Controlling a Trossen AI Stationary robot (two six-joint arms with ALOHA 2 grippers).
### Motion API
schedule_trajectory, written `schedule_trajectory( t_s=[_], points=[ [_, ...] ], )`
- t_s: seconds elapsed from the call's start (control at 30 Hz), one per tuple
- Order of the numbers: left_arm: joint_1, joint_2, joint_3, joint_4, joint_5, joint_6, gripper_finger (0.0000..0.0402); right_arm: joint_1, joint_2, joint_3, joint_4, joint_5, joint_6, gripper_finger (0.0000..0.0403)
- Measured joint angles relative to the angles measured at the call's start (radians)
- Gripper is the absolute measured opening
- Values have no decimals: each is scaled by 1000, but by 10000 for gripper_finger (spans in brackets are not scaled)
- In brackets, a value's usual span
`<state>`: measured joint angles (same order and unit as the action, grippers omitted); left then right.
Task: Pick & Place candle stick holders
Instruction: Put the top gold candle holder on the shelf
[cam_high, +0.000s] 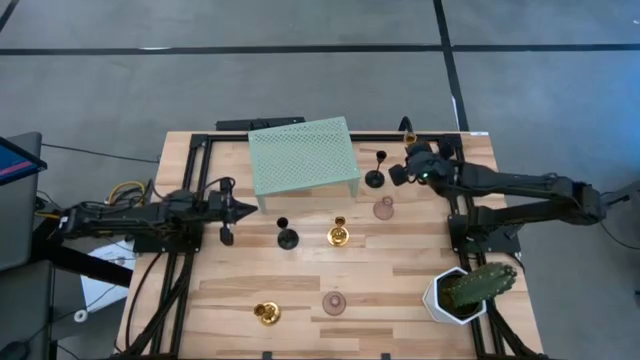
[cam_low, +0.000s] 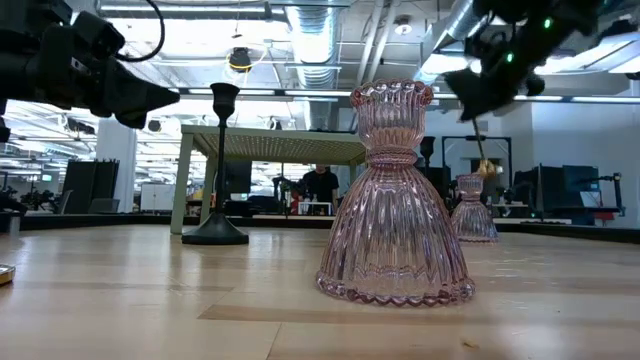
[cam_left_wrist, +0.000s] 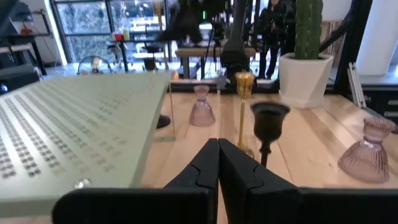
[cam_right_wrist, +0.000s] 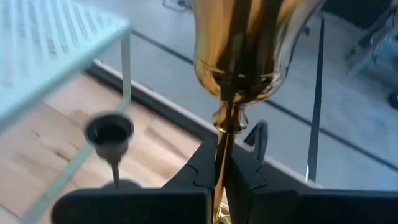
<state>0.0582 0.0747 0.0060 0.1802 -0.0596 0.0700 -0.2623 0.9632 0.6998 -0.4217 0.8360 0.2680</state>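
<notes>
Now, line by line:

Right gripper (cam_right_wrist: 221, 171): at the table's far right corner, beside the mesh shelf; its two dark fingers are pinched together on the thin stem of the tall gold holder (cam_right_wrist: 239, 56), just under the cup.

Tall gold holder: upright in that grip, at the back edge near the black frame rail; from overhead only its top shows above the wrist. Whether its base is off the wood I cannot tell.

Nearest neighbours: a tall black holder (cam_high: 375, 172) stands just beside the gripper, and a pink glass holder (cam_high: 384, 208) a little nearer the table's middle.

Mesh shelf (cam_high: 302, 157): pale green, raised on legs, back centre, nothing on it.

Farther out: a black holder (cam_high: 287, 234) and a short gold holder (cam_high: 339, 234) at mid-table; another gold holder (cam_high: 266, 313) and a second pink glass holder (cam_high: 334, 303) near the front edge.

Left gripper (cam_high: 240, 209): fingers fully closed, holding nothing, hanging over the left side and pointing toward the shelf.

Step in hand: the pick appears just made.

Next move: probably a straight lift, keeping the stem vertical, clear of the black holder close by, then a carry to wherever it belongs.
</notes>
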Motion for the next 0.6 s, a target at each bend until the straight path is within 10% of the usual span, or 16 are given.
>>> schedule_trajectory(
  t_s=[0.6],
  points=[
    [0,67,0,144,0,3,6,0,58,343,-61,-124,-276,3]
  ],
)
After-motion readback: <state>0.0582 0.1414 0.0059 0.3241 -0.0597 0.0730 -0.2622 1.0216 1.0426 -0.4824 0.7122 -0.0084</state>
